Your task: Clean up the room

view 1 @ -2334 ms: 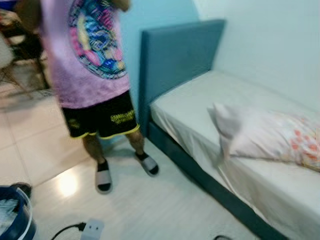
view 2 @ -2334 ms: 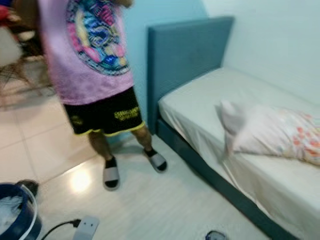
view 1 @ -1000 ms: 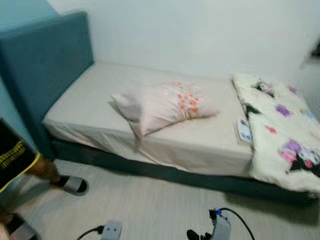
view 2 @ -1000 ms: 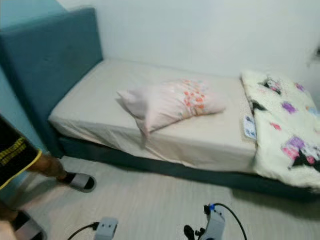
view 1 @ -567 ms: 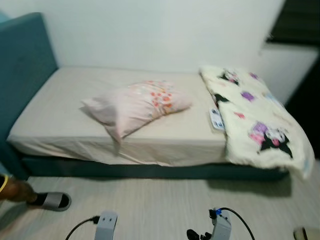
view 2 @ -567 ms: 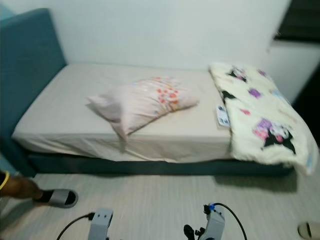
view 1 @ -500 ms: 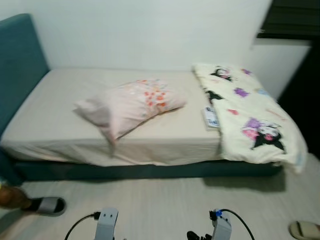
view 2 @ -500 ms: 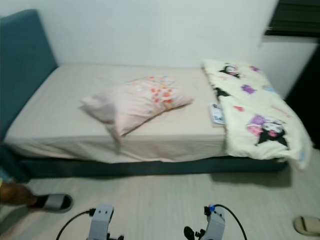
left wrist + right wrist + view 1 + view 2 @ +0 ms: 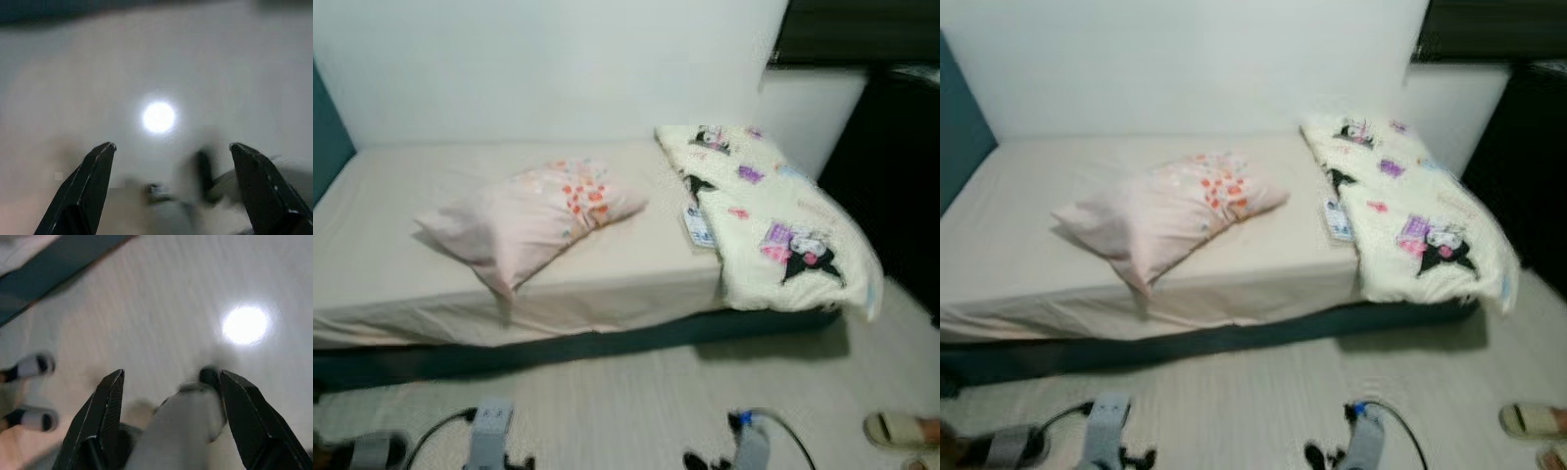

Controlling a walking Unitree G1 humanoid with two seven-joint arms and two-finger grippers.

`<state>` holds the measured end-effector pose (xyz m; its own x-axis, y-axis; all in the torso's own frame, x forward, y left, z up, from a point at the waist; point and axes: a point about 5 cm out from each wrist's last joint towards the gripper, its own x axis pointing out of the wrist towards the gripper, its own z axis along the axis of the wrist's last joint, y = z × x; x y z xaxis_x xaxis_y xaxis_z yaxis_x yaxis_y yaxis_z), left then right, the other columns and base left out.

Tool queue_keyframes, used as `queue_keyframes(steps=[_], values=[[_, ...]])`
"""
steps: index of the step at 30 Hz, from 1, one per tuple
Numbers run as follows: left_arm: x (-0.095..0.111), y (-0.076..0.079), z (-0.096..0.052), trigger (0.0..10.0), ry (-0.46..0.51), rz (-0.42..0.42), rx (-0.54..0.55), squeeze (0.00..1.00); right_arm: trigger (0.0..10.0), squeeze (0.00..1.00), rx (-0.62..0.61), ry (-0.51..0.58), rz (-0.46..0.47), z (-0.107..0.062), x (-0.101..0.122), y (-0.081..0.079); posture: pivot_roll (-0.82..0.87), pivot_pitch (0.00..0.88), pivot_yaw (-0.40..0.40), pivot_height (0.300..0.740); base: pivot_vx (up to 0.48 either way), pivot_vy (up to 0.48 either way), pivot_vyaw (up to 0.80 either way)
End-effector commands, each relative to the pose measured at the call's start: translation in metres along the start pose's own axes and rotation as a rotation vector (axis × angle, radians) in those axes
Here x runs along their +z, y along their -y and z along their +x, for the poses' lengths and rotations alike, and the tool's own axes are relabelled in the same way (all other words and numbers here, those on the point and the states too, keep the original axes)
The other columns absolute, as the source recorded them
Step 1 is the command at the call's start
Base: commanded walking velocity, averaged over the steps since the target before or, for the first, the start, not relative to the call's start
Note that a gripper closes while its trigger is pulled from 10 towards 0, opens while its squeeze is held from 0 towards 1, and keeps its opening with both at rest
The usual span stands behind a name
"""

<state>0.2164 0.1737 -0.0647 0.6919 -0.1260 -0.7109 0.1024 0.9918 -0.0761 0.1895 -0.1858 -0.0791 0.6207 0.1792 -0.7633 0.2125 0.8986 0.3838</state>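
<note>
A bed [image 9: 372,255] with a beige sheet stands against the white wall. A pink pillow [image 9: 524,217] with orange flowers lies askew in its middle. A cream blanket [image 9: 769,220] with cartoon prints is bunched at the right end and hangs over the edge. A small flat printed item [image 9: 698,227] lies by the blanket's edge. My left gripper [image 9: 171,147] hangs low over the pale floor, open and holding nothing. My right gripper [image 9: 171,374] is also open above the floor.
The teal headboard [image 9: 960,137] is at the far left. A dark opening [image 9: 891,176] lies right of the bed. A beige sandal [image 9: 896,428] sits on the floor at the right. A person's feet in grey slides [image 9: 29,367] stand near my left gripper.
The camera has turned right: the person and headboard slid out to the left, and the blanket end and dark opening came into view. Both arms still hang low.
</note>
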Motion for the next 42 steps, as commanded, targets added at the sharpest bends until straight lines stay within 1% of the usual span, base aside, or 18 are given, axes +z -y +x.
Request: queue_keyframes(steps=[1, 9, 12, 15, 17, 20, 24, 28, 30, 34, 36, 37, 39, 42], values=[[-0.011, -0.004, -0.004, 10.0, -0.031, -0.005, 0.003, 0.0, 10.0, 0.0, 0.013, 0.019, 0.005, 0.002, 0.005, -0.005, 0.08, 0.021, -0.05, 0.721, 0.48, 0.0, 0.0], [-0.01, 0.005, -0.002, 10.0, -0.022, -0.004, -0.024, 0.0, 10.0, 0.0, 0.017, 0.015, -0.015, 0.003, 0.005, -0.006, 0.08, 0.019, -0.053, 0.721, 0.48, 0.0, 0.0], [-0.01, 0.006, -0.002, 10.0, -0.022, -0.005, -0.026, 0.0, 10.0, 0.0, 0.017, 0.015, -0.021, 0.003, 0.005, -0.006, 0.08, 0.018, -0.052, 0.721, 0.48, 0.0, 0.0], [-0.009, 0.006, -0.001, 10.0, -0.016, -0.018, -0.023, 0.0, 10.0, 0.0, 0.019, 0.021, -0.065, 0.003, 0.007, -0.007, 0.08, 0.017, -0.05, 0.721, 0.48, 0.0, 0.0], [-0.009, 0.006, -0.001, 10.0, -0.014, -0.021, -0.022, 0.0, 10.0, 0.0, 0.019, 0.023, -0.076, 0.003, 0.007, -0.007, 0.08, 0.017, -0.05, 0.721, 0.48, 0.0, 0.0], [0.002, 0.005, 0.001, 10.0, 0.018, -0.031, -0.025, 0.0, 10.0, 0.0, 0.035, 0.023, -0.11, 0.003, 0.008, -0.01, 0.08, 0.016, -0.048, 0.721, 0.48, 0.0, 0.8], [0.007, 0.007, 0.002, 10.0, 0.038, -0.035, -0.024, 0.0, 10.0, 0.0, 0.039, 0.022, -0.123, 0.004, 0.008, -0.01, 0.08, 0.026, -0.038, 0.721, 0.47, 0.0, 0.8], [0.01, 0.007, 0.003, 10.0, 0.043, -0.036, -0.007, 0.0, 10.0, 0.0, 0.042, 0.024, -0.134, 0.004, 0.01, -0.011, 0.08, 0.026, -0.038, 0.721, 0.387, 0.0, 0.79], [0.008, 0.005, 0.003, 10.0, 0.028, -0.032, 0.017, 0.0, 10.0, 0.0, 0.047, 0.024, -0.149, 0.004, 0.011, -0.011, 0.07, 0.03, -0.035, 0.721, 0.266, 0.0, 0.8], [0.008, 0.005, 0.003, 10.0, 0.027, -0.043, 0.024, 0.0, 10.0, 0.0, 0.055, 0.027, -0.171, 0.004, 0.013, -0.012, 0.07, 0.03, -0.035, 0.721, 0.0, 0.0, 0.79], [0.005, 0.003, 0.002, 10.0, 0.015, -0.042, 0.036, 0.0, 10.0, 0.0, 0.016, 0.077, -0.123, 0.003, 0.027, -0.006, 0.08, 0.036, -0.032, 0.721, 0.0, 0.0, 0.0], [0.005, 0.003, 0.002, 10.0, 0.015, -0.042, 0.036, 0.0, 10.0, 0.0, 0.016, 0.077, -0.123, 0.003, 0.027, -0.006, 0.08, 0.036, -0.032, 0.721, 0.0, 0.0, 0.0], [0.001, -0.001, 0.001, 10.0, -0.001, -0.038, 0.05, 0.0, 10.0, 0.0, -0.005, 0.148, -0.062, 0.001, 0.046, -0.002, 0.08, 0.043, -0.026, 0.721, 0.0, 0.0, 0.0], [-0.002, -0.005, -0.001, 10.0, -0.011, -0.043, 0.057, 0.0, 10.0, 0.0, -0.004, 0.218, -0.014, -0.002, 0.067, 0.003, 0.08, 0.045, -0.025, 0.721, 0.0, 0.0, 0.0]])
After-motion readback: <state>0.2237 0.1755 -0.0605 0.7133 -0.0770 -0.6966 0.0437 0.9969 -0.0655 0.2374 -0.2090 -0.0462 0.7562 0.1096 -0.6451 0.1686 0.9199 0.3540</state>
